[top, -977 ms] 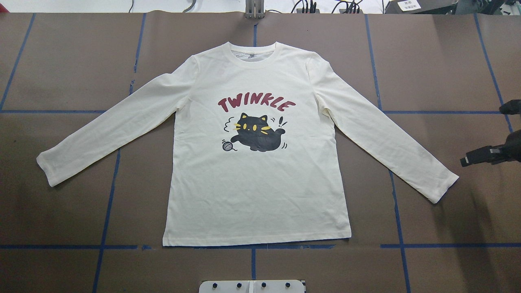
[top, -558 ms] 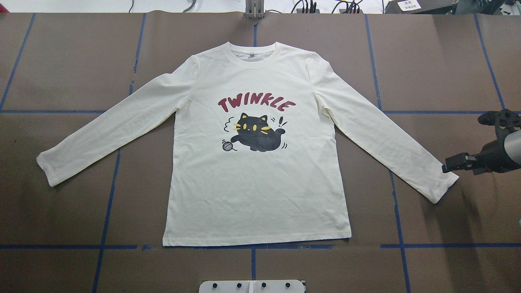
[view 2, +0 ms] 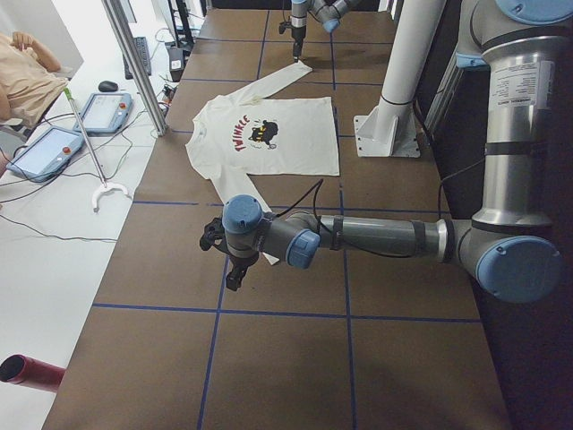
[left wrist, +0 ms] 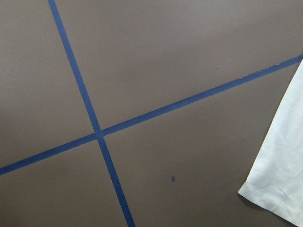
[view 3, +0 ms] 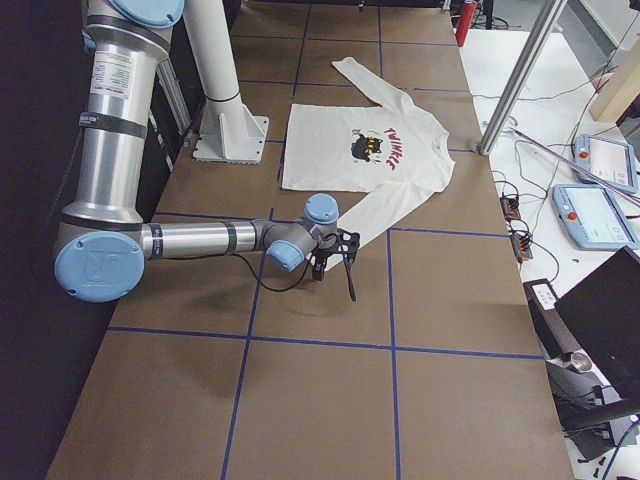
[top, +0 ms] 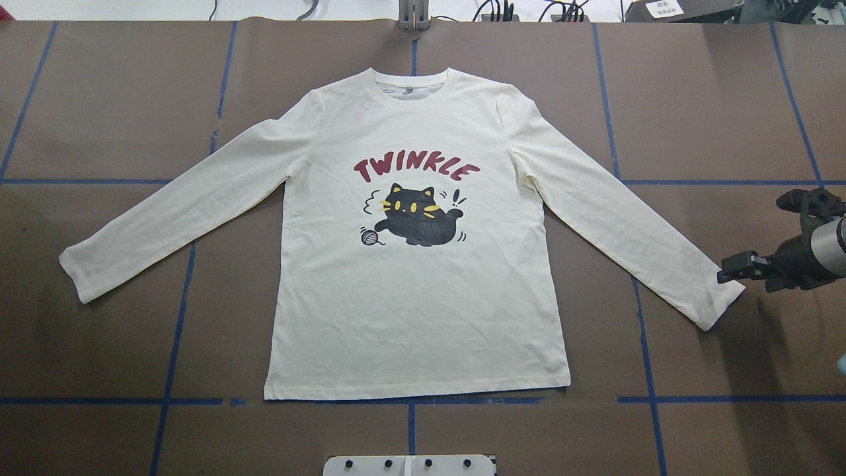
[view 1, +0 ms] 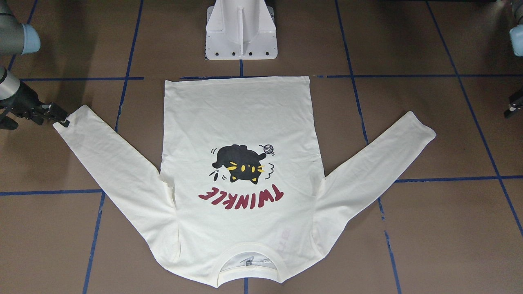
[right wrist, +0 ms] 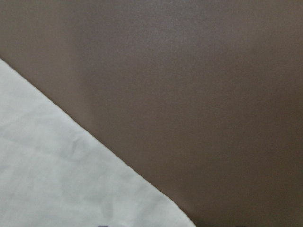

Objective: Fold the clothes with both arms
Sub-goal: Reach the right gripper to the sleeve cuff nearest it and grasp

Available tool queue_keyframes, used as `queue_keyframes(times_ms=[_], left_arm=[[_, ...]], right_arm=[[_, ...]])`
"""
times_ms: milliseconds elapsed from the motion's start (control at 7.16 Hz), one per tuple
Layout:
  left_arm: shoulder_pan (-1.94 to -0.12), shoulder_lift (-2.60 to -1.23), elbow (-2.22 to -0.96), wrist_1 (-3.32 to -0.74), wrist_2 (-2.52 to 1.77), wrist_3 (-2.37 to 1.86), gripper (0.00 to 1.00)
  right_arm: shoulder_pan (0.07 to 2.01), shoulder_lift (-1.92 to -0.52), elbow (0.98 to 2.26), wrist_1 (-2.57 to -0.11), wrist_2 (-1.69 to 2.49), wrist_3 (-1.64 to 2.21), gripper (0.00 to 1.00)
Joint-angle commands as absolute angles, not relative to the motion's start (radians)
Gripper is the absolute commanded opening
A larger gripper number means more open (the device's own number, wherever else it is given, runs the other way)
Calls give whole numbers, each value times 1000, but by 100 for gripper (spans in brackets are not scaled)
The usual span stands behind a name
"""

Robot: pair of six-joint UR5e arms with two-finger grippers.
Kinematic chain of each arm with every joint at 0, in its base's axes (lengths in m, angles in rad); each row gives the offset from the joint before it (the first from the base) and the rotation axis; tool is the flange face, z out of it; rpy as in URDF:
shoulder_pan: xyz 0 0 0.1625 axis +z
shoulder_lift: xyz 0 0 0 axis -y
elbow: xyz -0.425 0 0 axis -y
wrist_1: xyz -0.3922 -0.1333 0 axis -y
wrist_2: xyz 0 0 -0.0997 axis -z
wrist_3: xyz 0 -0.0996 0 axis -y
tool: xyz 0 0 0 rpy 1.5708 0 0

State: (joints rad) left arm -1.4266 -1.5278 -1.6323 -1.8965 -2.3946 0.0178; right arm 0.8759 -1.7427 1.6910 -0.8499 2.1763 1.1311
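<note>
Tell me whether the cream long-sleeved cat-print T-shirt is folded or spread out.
Spread flat: the cream long-sleeved T-shirt lies print-up, both sleeves angled outward, nothing folded over.

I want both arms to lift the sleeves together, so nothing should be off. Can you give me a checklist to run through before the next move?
1. Shirt lies flat, print up: ok.
2. Both sleeves spread out, nothing lying on them: ok.
3. Right gripper at its cuff: ok, its tip is at the cuff's edge.
4. Right gripper holds cloth: not yet.
5. Left gripper at the other cuff: not ok, bare table shows between them.
6. Left gripper open: cannot tell.
</note>
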Motion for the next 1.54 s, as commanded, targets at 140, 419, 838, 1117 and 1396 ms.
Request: queue_keyframes(times_ms=[140, 419, 838, 1117, 1396], left_arm=[[-1427, -1528, -1640, -1898, -2393, -9, 100], [-1427, -1528, -1643, -1898, -2393, -11, 100], [-1428, -1528, -1672, -1898, -2392, -79, 100], [-1428, -1526, -1683, -1899, -2395, -81, 100], [-1428, -1529, -1715, -1901, -2396, -84, 100]], right_arm=[[867, -1727, 1657, -813, 2178, 1189, 25], [868, -1747, 1657, -772, 2187, 1183, 0], [871, -1756, 1724, -764, 2229, 1190, 0], [909, -1682, 1886, -873, 2249, 1276, 0], [965, -1321, 1946, -1266, 2278, 1278, 0]])
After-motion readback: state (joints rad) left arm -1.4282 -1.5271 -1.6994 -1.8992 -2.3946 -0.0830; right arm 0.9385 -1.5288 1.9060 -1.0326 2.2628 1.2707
